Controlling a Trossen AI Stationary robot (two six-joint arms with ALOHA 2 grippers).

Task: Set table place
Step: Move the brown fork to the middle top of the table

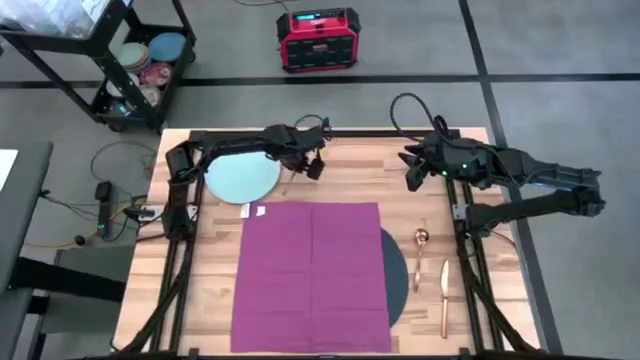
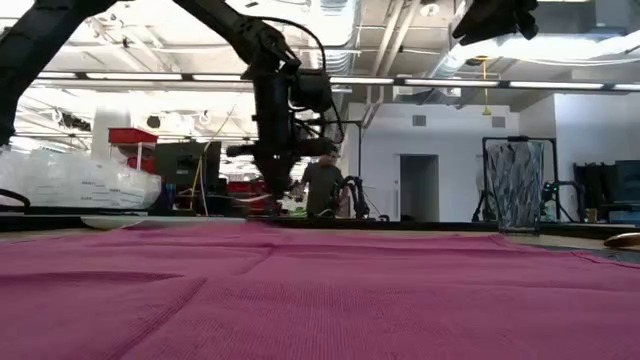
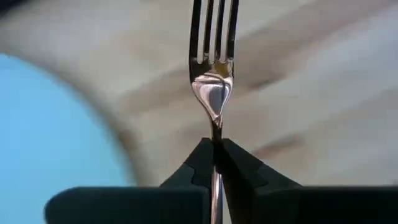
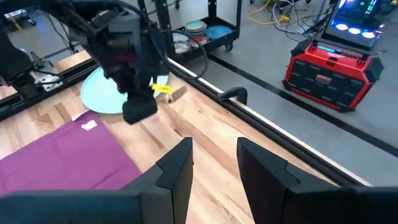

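Observation:
A magenta napkin lies spread flat on the table, covering most of the dark round mat. A pale blue plate rests at the far left. A copper spoon and knife lie to the right of the mat. The glass tumbler stands at the right in the low view. My left gripper hangs right of the plate, shut on a copper fork. My right gripper is open and raised over the far right of the table. My left gripper pinches the fork's handle just behind the neck between its two fingertips. The fork lies crosswise to the fingers, with the tines out to the side. In the low view the gripper points down over the wood beside the plate.
A black cart of dishes and a red box stand on the floor beyond the far edge. A small white tag lies at the napkin's far left corner. A person stands far back in the room.

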